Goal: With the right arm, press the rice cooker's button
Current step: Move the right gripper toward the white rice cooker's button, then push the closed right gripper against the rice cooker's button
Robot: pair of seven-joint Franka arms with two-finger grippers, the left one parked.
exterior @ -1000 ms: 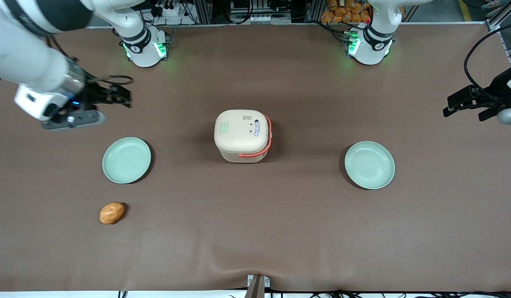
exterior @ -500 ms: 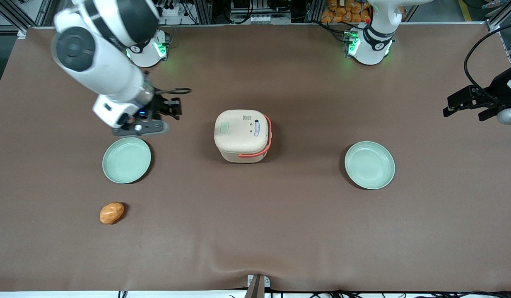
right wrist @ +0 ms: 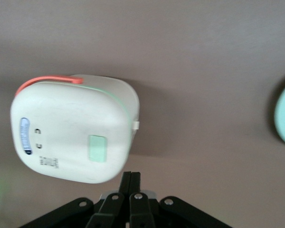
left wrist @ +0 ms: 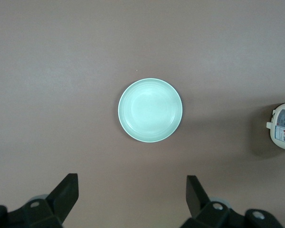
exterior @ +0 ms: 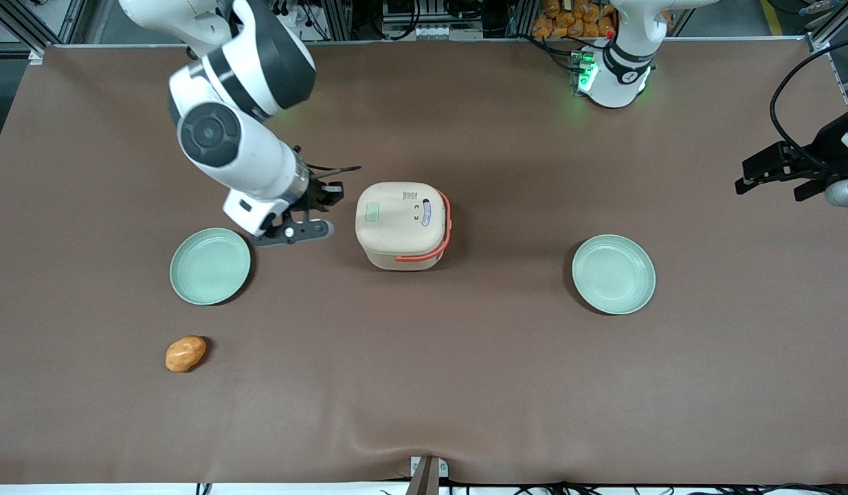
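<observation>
The cream rice cooker [exterior: 402, 223] stands at the table's middle with its lid down and its coral-orange handle [exterior: 434, 253] folded round it. A pale green rectangular button [exterior: 372, 212] sits on the lid on the side toward the working arm. The right arm [exterior: 235, 137] reaches over the table. Its black gripper [exterior: 333, 193] hangs shut and empty just beside the cooker, apart from it. In the right wrist view the cooker [right wrist: 71, 133] and its green button [right wrist: 98, 147] lie just ahead of the gripper [right wrist: 131, 176], whose fingers are pressed together.
Two mint-green plates lie on the brown table: one [exterior: 209, 266] below the working arm, one [exterior: 614, 273] toward the parked arm's end, which also shows in the left wrist view [left wrist: 150, 110]. An orange-brown bread roll [exterior: 185, 353] lies nearer the front camera than the first plate.
The right arm has swung from the table's end toward the middle. Its gripper has travelled from well away to just beside the rice cooker. Nothing else has moved.
</observation>
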